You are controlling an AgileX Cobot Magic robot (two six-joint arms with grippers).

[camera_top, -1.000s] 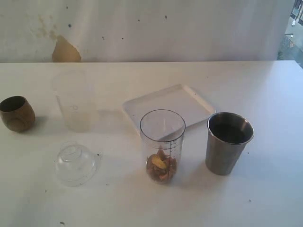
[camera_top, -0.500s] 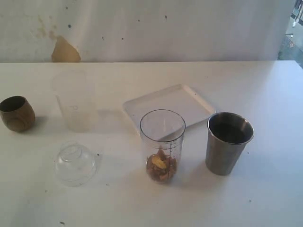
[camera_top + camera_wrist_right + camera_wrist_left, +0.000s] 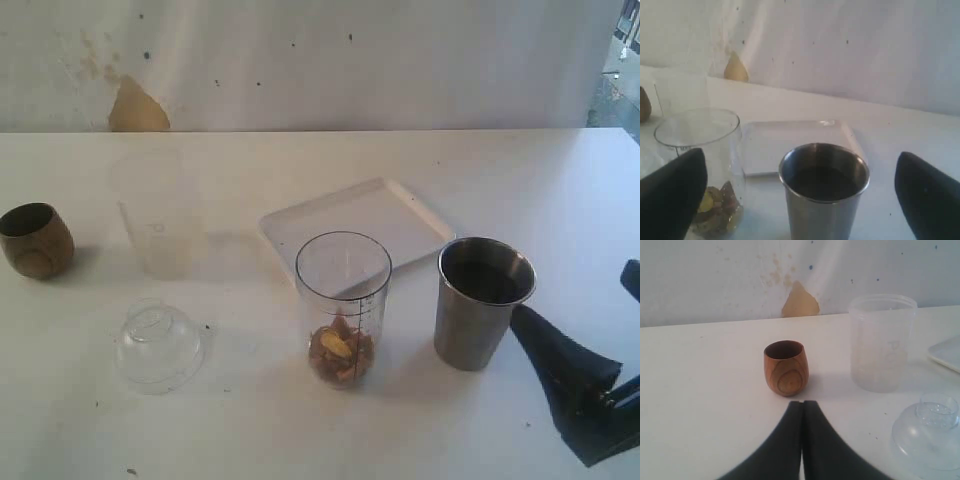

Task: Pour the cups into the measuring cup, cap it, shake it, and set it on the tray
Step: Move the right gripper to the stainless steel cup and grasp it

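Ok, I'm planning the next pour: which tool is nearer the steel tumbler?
Right. The right tool stands open just beside the steel tumbler, jaws either side of it in the wrist view. The left tool is shut far off, facing the wooden cup.

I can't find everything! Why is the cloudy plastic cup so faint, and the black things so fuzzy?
Exterior view: the frosted translucent plastic cup nearly blends into the bright white table. Right wrist view: the right end effector's black fingers sit near the lens and blur; the tapered brushed-steel tumbler looks sharper.
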